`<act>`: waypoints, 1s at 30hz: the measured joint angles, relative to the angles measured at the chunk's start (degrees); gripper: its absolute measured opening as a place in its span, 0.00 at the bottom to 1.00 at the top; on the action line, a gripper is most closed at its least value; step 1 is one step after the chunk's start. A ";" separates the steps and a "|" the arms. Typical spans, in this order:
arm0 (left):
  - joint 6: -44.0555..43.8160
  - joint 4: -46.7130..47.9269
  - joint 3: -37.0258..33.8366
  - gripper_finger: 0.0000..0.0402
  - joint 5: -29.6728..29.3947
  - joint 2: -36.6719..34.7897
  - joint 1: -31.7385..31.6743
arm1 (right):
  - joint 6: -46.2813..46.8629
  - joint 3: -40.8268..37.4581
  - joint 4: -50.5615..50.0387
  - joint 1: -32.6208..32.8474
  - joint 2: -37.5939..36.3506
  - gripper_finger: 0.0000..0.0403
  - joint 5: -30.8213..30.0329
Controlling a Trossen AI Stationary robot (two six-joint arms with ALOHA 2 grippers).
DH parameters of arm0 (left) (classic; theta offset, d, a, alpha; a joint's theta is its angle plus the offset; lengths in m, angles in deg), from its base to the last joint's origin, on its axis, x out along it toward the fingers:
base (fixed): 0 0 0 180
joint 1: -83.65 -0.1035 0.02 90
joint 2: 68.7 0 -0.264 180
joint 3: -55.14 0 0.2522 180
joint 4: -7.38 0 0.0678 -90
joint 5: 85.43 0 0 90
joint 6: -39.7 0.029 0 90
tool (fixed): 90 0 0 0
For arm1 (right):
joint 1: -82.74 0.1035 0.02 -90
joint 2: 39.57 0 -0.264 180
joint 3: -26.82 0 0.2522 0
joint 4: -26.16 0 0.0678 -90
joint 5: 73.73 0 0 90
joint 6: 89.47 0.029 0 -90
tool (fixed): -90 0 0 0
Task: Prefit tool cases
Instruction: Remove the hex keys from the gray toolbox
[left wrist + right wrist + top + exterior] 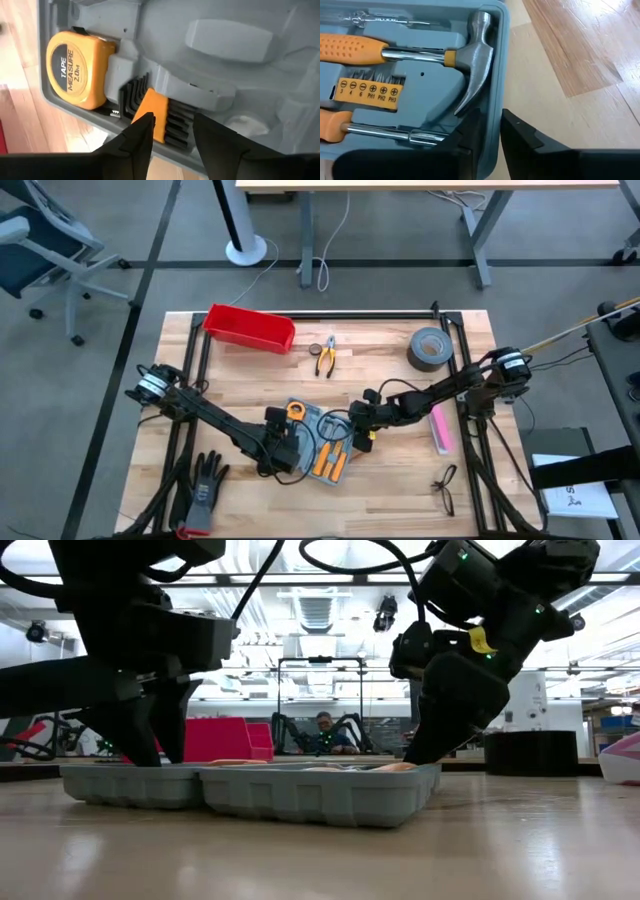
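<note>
You see the small grey-blue hinged plastic tool case (pixel 318 442) lying open mid-table on the wooden table (pixel 400 490); your right gripper (pixel 490 135) pinches its rim beside the steel hammer (pixel 470 55); your left gripper (pixel 172 132), fingers apart, hovers over the orange hex-key holder (pixel 155 112) beside the yellow tape measure (pixel 75 67).

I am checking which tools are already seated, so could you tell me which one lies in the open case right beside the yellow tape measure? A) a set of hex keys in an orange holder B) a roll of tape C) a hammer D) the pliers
A: in the left wrist view the hex keys sit in the case right next to the tape measure.
</note>
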 joint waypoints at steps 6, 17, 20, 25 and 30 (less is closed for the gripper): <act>0.32 1.26 0.00 0.34 0.65 0.00 0.07 | 0.00 0.00 0.00 0.00 0.00 0.12 -0.03; 3.27 0.64 -0.22 0.37 -0.37 2.78 0.20 | 0.00 0.00 -0.04 0.00 -0.02 0.16 -0.05; 3.21 0.39 -0.22 0.36 -3.48 3.24 0.49 | -0.02 0.00 -0.04 0.00 -0.02 0.14 -0.04; 3.24 0.13 -0.15 0.31 -5.99 3.44 0.70 | 0.00 0.00 -0.24 0.00 -0.02 0.12 -0.05; 3.17 -0.27 -0.26 0.28 -8.78 3.58 0.81 | 0.22 0.00 -0.24 0.00 -0.02 0.14 -0.07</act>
